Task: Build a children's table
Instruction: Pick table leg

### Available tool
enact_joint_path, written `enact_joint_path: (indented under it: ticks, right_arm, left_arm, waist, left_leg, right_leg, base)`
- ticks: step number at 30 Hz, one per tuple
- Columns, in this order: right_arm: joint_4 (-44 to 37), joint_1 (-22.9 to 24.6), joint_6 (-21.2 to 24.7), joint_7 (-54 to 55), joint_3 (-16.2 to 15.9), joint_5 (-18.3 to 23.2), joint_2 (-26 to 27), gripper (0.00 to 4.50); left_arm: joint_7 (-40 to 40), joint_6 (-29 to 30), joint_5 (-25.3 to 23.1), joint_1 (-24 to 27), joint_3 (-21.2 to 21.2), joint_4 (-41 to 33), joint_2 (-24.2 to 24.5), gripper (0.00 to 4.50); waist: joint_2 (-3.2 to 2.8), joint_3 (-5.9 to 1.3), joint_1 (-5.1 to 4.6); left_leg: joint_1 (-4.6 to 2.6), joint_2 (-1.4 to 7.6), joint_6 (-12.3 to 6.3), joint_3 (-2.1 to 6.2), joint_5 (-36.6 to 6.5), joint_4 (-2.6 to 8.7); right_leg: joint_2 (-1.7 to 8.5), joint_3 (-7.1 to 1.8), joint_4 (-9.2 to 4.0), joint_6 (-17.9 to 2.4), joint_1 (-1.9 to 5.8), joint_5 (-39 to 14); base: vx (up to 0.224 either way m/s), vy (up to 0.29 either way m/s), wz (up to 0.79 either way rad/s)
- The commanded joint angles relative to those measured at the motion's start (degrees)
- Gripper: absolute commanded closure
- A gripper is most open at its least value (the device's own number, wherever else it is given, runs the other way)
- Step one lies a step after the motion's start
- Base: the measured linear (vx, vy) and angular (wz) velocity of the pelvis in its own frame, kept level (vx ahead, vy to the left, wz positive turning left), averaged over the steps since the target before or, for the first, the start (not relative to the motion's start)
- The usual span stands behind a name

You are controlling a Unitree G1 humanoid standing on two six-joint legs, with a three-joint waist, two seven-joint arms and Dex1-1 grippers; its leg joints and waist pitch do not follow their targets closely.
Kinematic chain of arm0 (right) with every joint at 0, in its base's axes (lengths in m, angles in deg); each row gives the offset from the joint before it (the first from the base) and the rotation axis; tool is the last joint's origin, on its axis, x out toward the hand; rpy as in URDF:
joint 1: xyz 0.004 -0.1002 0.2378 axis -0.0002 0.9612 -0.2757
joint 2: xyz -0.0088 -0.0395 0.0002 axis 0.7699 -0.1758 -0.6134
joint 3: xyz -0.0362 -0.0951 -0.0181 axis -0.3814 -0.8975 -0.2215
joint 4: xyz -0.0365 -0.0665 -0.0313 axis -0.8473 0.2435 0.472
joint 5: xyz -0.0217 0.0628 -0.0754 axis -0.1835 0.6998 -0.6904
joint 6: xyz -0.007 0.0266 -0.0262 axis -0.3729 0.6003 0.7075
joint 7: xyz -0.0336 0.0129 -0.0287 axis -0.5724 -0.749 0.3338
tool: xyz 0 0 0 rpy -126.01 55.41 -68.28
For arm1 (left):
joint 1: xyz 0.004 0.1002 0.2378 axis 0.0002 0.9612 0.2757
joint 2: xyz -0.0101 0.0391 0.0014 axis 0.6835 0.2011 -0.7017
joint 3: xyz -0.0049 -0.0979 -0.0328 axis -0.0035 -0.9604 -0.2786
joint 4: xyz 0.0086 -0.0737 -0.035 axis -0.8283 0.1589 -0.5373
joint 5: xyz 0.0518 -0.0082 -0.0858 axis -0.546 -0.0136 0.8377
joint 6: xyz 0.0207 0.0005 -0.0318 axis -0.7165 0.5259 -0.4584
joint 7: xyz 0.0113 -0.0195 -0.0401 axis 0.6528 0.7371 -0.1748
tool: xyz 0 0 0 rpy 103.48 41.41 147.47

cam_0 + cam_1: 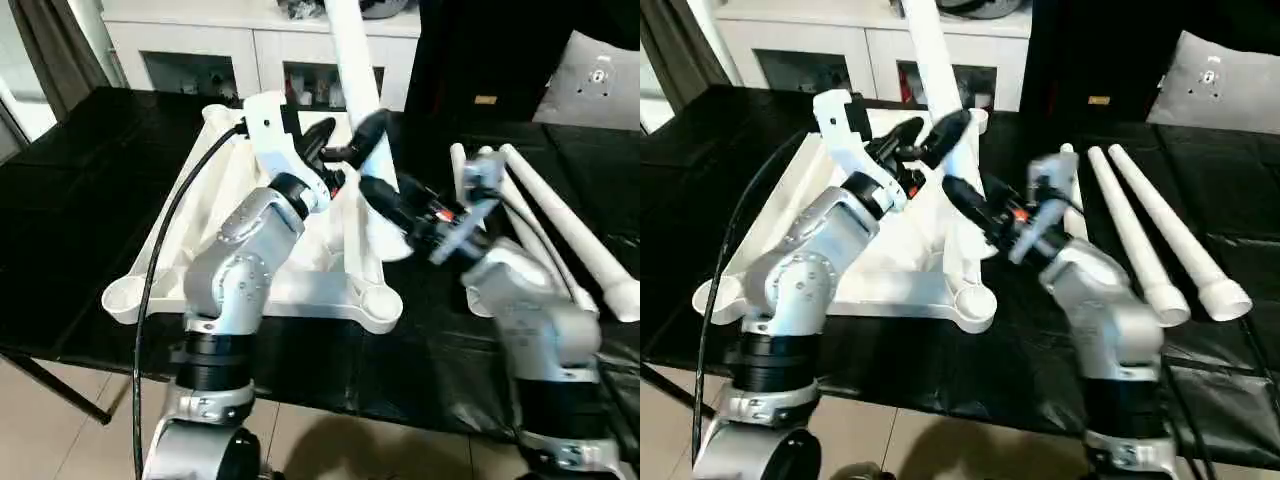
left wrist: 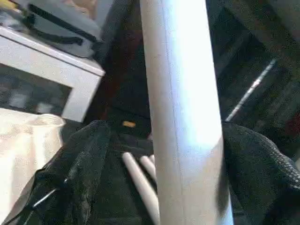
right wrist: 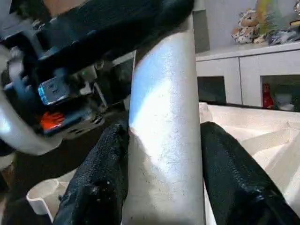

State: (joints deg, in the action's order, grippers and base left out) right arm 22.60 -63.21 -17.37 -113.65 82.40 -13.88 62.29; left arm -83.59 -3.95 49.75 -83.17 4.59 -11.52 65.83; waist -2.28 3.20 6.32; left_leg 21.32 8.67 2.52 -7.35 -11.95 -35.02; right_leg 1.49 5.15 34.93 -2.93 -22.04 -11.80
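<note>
Left eye view: lying ribbed side up on a black-covered table (image 1: 60,230), the tabletop (image 1: 300,285); held tilted in the air, clear of its near right corner socket, one leg (image 1: 352,60); resting well apart on the right, spare legs (image 1: 560,225); standing behind, a white cabinet (image 1: 200,50).

Right eye view: gripping the tilted leg low down, the right end effector (image 1: 965,200); reaching to it higher up, the left end effector (image 1: 925,140); leaning at the back right, a grey cushion (image 1: 1225,80).

Left wrist view: flanking the leg with fingers (image 2: 84,173) spread wide, apparently not clamping.

Right wrist view: pressing both fingers (image 3: 101,178) against the leg; sitting on the cabinet, soft toys (image 3: 248,28).
</note>
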Motion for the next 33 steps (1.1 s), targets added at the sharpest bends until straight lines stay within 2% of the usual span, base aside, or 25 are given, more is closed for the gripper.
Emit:
enact_joint_path:
  ticks: [1,5,9,15,21,33]
  right_arm:
    - [0.31,-0.74,-3.31,0.12,-1.05,-1.94,0.14,2.62]
    - [2.74,-0.50,-9.07,0.56,-3.00,-5.74,0.40,2.62]
    - [4.52,-0.76,-11.64,1.59,-3.56,-6.82,1.02,2.62]
    - [5.28,-0.88,-13.07,0.67,-4.24,-6.92,1.08,2.62]
    - [5.90,-0.72,-14.62,-0.02,-4.94,-7.52,1.05,2.62]
    - [7.20,-1.35,-16.95,0.63,-5.35,-8.95,0.91,2.62]
  left_arm:
    - [1.20,-1.49,-0.49,-0.76,-0.91,0.36,-2.14,0.79]
    - [1.48,-2.01,1.25,-0.40,-1.35,-0.66,-3.49,1.21]
    - [1.03,-1.97,1.99,0.20,-0.41,-1.38,-3.88,1.56]
    - [0.77,-1.75,2.95,0.98,0.68,-1.60,-4.44,2.06]
    - [0.46,-0.46,4.81,1.51,1.19,-1.78,-4.40,2.51]
    - [1.55,-1.74,5.21,1.48,0.93,-1.18,-3.61,2.66]
  waist:
    - [0.89,-4.06,-0.01]
    - [0.80,-3.99,-0.07]
    - [0.77,-4.01,-0.10]
    - [0.71,-3.88,-0.23]
    - [0.67,-3.84,-0.25]
    - [0.65,-4.03,-0.59]
  left_leg:
    - [0.34,4.04,-5.87,0.86,1.34,3.09]
    - [0.32,4.24,-5.65,0.91,0.85,3.16]
    - [0.31,4.30,-6.13,0.95,1.03,3.12]
    - [0.32,4.27,-6.67,0.89,0.39,3.13]
    - [0.31,4.34,-6.46,0.92,0.15,3.18]
    - [0.33,4.35,-6.37,0.94,0.30,3.12]
  right_leg:
    - [7.15,-3.80,-4.67,-4.74,3.78,-8.41]
    - [7.15,-3.80,-4.59,-5.21,3.63,-8.48]
    - [7.20,-3.93,-4.33,-6.12,3.66,-6.89]
    - [7.21,-3.94,-4.44,-6.56,3.70,-6.91]
    - [7.20,-3.95,-4.41,-6.55,3.70,-7.28]
    - [7.17,-3.92,-4.29,-6.71,3.78,-6.43]
  base:
    - [0.000,0.000,0.00]
    - [0.000,0.000,0.00]
    - [0.000,0.000,0.00]
    - [0.000,0.000,0.00]
    - [0.000,0.000,0.00]
    - [0.000,0.000,0.00]
